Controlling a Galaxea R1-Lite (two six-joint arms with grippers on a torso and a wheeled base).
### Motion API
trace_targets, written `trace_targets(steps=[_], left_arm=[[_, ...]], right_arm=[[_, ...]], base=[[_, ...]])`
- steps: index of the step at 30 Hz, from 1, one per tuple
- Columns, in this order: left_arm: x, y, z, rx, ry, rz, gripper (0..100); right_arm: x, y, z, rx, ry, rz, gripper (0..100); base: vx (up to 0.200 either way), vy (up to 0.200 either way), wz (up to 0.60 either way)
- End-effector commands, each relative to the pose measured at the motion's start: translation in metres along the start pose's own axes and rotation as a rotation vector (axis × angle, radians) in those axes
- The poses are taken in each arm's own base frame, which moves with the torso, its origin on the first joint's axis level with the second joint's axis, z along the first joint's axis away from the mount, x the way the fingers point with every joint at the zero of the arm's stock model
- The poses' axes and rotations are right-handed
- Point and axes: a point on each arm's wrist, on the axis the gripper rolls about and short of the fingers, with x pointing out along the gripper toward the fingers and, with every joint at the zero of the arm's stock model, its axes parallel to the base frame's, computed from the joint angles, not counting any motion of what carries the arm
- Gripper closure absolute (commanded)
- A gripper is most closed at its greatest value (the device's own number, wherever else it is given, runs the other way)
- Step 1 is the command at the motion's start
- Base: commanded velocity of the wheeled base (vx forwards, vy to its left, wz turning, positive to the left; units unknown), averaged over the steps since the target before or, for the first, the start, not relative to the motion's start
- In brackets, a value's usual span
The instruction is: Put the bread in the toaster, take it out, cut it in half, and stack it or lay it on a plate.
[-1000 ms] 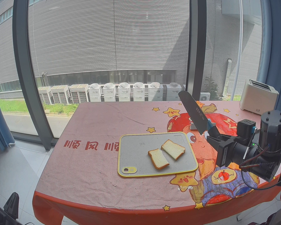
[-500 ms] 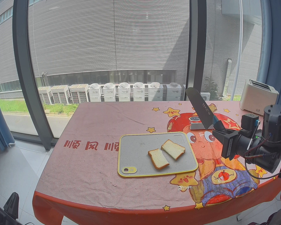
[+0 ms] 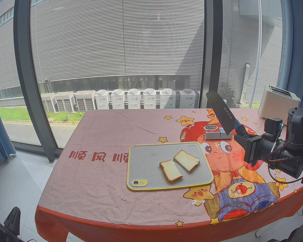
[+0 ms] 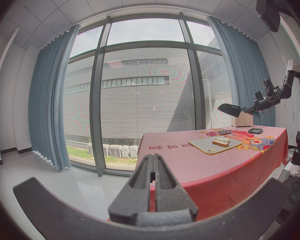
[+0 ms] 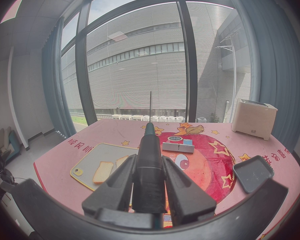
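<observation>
Jaws clamp the knife [image 5: 149, 165]; two bread halves [image 5: 103, 171] lie on the board [image 5: 86, 164].

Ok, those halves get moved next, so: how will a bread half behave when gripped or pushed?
Probably soft: the bread half looks pale, barely browned, so a hard squeeze may crush it. It lies flat on the board, so getting jaws around its thin edge looks awkward. Likely light; a push may just slide it.

Two bread halves [image 3: 171, 170], flat, side by side, on cutting board [image 3: 144, 162]
</observation>
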Motion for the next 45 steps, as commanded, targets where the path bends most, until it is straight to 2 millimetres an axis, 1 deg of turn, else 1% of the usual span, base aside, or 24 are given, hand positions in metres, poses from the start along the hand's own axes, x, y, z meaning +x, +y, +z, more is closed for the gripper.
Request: trace_targets(steps=[1, 14, 24, 28, 37, 45], left_arm=[[0.0, 0.0, -0.005, 0.0, 0.001, 0.0, 100], [0.0, 0.0, -0.005, -0.001, 0.001, 0.0, 100], [0.0, 0.0, -0.005, -0.001, -0.001, 0.001, 100], [0.0, 0.0, -0.005, 0.0, 0.001, 0.0, 100], [0.0, 0.0, -0.005, 0.0, 0.001, 0.001, 100], [0.0, 0.0, -0.005, 0.0, 0.001, 0.0, 100]], right_arm=[[0.001, -0.006, 0.001, 0.009, 0.007, 0.009, 100], [0.006, -0.022, 0.001, 0.018, 0.026, 0.011, 100], [0.019, -0.031, -0.005, 0.022, 0.065, -0.02, 100], [0.024, -0.035, -0.004, 0.032, 0.069, -0.043, 100], [0.03, -0.037, -0.01, 0.031, 0.102, -0.051, 100], [0.032, -0.037, -0.01, 0.031, 0.103, -0.051, 100]], base=[[0.0, 0.0, 0.0], [0.0, 0.0, 0.0], [0.0, 0.0, 0.0], [0.0, 0.0, 0.0], [0.0, 0.0, 0.0], [0.0, 0.0, 0.0]])
